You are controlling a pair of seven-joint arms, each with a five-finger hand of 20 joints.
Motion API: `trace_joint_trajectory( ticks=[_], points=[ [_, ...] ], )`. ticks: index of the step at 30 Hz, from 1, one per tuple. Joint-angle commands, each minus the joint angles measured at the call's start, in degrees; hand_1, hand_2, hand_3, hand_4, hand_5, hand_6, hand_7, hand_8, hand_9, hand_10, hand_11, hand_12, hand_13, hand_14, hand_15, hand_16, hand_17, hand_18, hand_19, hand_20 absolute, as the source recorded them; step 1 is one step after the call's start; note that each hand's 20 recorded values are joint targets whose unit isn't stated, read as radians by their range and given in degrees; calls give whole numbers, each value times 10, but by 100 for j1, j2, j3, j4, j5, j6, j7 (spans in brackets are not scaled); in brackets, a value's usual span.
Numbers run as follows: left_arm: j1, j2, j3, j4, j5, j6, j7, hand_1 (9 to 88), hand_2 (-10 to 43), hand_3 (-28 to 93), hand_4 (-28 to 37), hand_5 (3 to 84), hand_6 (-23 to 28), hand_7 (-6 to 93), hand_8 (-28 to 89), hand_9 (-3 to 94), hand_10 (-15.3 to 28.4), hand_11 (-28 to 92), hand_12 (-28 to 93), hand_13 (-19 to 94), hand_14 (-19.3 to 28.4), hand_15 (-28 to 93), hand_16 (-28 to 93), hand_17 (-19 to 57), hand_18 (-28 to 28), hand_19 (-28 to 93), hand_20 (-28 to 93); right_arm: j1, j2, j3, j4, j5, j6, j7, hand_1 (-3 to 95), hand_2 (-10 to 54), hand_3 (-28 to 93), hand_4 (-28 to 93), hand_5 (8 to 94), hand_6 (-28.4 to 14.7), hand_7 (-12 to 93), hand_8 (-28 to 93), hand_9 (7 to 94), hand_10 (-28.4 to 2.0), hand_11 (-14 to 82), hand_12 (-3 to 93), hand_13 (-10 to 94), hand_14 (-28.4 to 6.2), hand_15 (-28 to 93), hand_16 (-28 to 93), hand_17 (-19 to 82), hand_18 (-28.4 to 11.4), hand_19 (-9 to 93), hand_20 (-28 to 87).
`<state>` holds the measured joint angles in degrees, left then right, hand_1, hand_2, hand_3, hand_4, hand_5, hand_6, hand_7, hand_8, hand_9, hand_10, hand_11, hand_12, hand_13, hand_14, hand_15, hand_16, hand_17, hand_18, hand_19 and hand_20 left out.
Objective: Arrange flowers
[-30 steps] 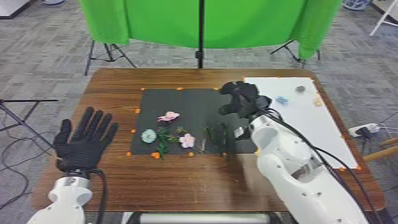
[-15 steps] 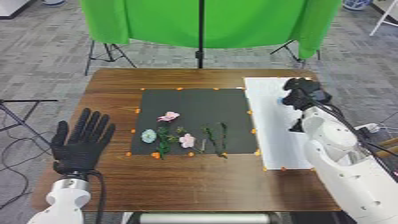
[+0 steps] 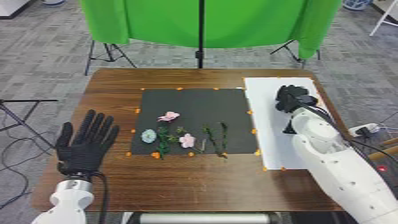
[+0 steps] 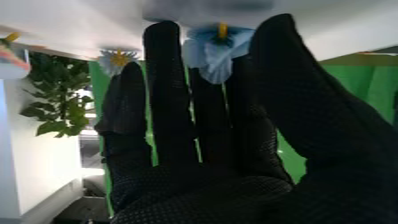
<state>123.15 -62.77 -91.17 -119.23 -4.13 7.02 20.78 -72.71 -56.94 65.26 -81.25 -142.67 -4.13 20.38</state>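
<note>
In the head view my right hand [image 3: 293, 98] is over the upper part of the white sheet [image 3: 269, 127], covering the flowers there. In the right wrist view my right hand [image 4: 200, 185] has straight fingers; a blue flower [image 4: 213, 56] lies between its thumb and fingers, and a grey-white flower [image 4: 116, 60] is beside a fingertip. On the black mat [image 3: 200, 107] are a pink flower [image 3: 168, 116], another pink flower [image 3: 187, 141], a pale blue flower [image 3: 148, 135] and green stems [image 3: 210, 137]. My left hand [image 3: 82, 152] lies left of the mat, fingers straight.
Orange markers line the edges of the mat and sheet on the brown table [image 3: 204, 182]. A green cloth [image 3: 151, 22] hangs behind the table, with a black stand [image 3: 200, 52] in front of it. Part of another flower [image 4: 12, 62] is visible in the right wrist view.
My right hand has moved right from the mat's upper right corner onto the white sheet, then slightly back left. The flowers on the mat and my left hand have stayed about where they were.
</note>
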Motion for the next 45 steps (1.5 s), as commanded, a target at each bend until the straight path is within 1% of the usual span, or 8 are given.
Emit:
trace_joint_trajectory(
  ticks=[1,8,13,18,25,28,32,45],
  points=[
    [98,-32,12,12,-15,3,-66,244,124,768,-283,433,92,94,-87,363,144,168,91,260,155,292,-63,-78,130,314,116,-119,8,4,-12,-318,406,-163,619,-95,664,-283,752,28,279,-50,815,-94,75,308,653,-62,389,361,303,-193,847,390],
    [175,-14,-60,-26,7,-31,-65,244,126,770,-283,434,93,94,-88,362,145,167,90,260,155,292,-63,-79,130,316,116,-405,271,-89,-894,-202,1130,-209,641,-95,703,-283,797,30,308,-26,877,-91,92,381,689,-62,424,396,312,-195,847,401],
    [256,-32,-117,-69,5,-23,-48,245,129,767,-283,434,93,94,-87,363,144,167,91,259,156,292,-63,-79,131,317,116,-348,488,-501,-2025,524,607,-516,641,-95,715,-283,800,28,306,-21,882,-92,91,390,694,-63,431,398,313,-197,851,405],
    [265,-8,-113,-86,10,1,-25,244,129,768,-283,434,93,93,-87,363,145,169,91,259,156,294,-63,-79,130,316,115,-266,301,-986,-2570,537,230,-1093,639,-95,721,-283,801,26,300,-16,882,-95,92,397,691,-66,438,399,313,-198,852,408],
    [118,-2,-35,-47,22,-4,-100,248,136,764,-283,434,93,94,-88,363,145,170,90,260,155,294,-64,-79,130,319,116,-151,-245,-1537,-2596,48,-108,-1497,638,-95,723,-283,798,26,296,-14,879,-92,91,400,688,-65,441,397,308,-198,850,411],
    [73,-12,-60,-71,22,158,-132,248,137,764,-283,435,93,94,-87,364,145,170,90,260,155,293,-64,-79,130,319,115,68,-450,-1792,-2306,76,-319,-1511,638,-95,725,-283,794,27,297,-15,875,-91,91,400,687,-64,442,397,307,-198,849,412],
    [24,15,-46,-42,27,65,-120,250,141,764,-283,437,94,94,-88,365,148,173,89,260,155,295,-64,-79,130,320,115,212,-718,-1918,-1937,-53,-470,-1430,643,-95,724,-283,790,27,298,-16,873,-89,92,398,684,-62,441,397,305,-197,847,413],
    [-12,-11,-48,13,-8,98,-146,249,143,765,-283,438,95,95,-88,365,147,174,87,260,156,296,-66,-81,131,325,114,-32,-929,-1694,-1842,-181,-1104,-1206,637,-95,724,-283,727,24,247,-52,801,-93,62,338,655,-56,422,382,301,-199,843,413]
  ],
)
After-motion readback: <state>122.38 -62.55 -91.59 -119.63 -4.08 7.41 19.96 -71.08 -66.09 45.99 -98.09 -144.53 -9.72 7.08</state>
